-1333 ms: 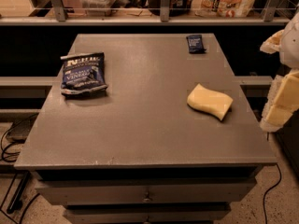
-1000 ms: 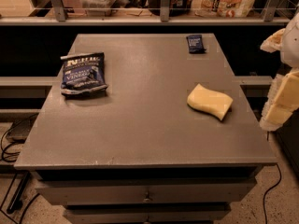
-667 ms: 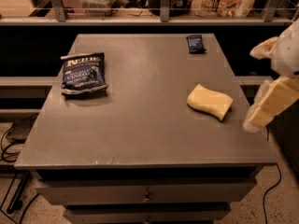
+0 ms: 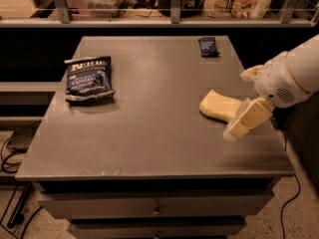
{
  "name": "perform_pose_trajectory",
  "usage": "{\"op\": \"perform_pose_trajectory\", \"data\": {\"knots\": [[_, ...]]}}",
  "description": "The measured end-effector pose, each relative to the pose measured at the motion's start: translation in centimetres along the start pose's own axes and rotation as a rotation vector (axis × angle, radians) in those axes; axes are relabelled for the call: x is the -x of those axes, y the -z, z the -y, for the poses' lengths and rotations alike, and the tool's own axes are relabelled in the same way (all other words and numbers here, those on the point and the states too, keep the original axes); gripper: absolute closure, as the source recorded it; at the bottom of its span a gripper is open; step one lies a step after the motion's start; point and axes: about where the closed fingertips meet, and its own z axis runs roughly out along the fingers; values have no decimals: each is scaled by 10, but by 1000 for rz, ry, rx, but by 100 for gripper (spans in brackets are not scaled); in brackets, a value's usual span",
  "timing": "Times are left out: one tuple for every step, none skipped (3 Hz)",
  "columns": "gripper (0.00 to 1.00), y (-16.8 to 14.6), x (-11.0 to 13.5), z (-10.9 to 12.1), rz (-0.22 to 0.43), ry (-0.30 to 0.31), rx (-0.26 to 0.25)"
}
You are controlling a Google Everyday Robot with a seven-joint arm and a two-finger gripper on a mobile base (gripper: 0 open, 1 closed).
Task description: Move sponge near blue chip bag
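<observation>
The camera view looks down on a gray table (image 4: 149,148) with drawers under it. The sponge (image 4: 217,105) lies flat on the right side of the table, near the right edge. It is pale yellow and has wavy sides. The blue chip bag (image 4: 88,78) lies flat far over on the left side, well apart from the sponge. A small dark blue packet (image 4: 208,46) sits near the back edge, and it is not the bag the task means.

The white arm (image 4: 294,76) comes in from the right. The gripper (image 4: 238,103) is at the right end of the sponge. Its two pale fingers (image 4: 247,117) stand apart, one higher and one lower, so the jaws are spread wide and hold nothing. The lower finger covers the sponge's right tip in this view. Whether it touches the sponge cannot be told.

The step in hand looks like reaching for the sponge, so the task seems to be only at its start. Next, the gripper likely needs to come down over the sponge and squeeze it gently. The sponge is soft, so it may squash or slip. Then it has to go all the way across the table to sit just beside the bag.
</observation>
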Motion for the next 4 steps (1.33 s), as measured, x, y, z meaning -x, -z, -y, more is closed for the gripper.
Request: {"op": "perform_pose_trajectory", "data": {"knots": [[0,-30,-5,7,4,-41,28],[3,-62,-14,16,-10,-96,76],[25,-72,-20,23,-18,-124,90],[49,-64,-6,28,-21,-103,80]]}}
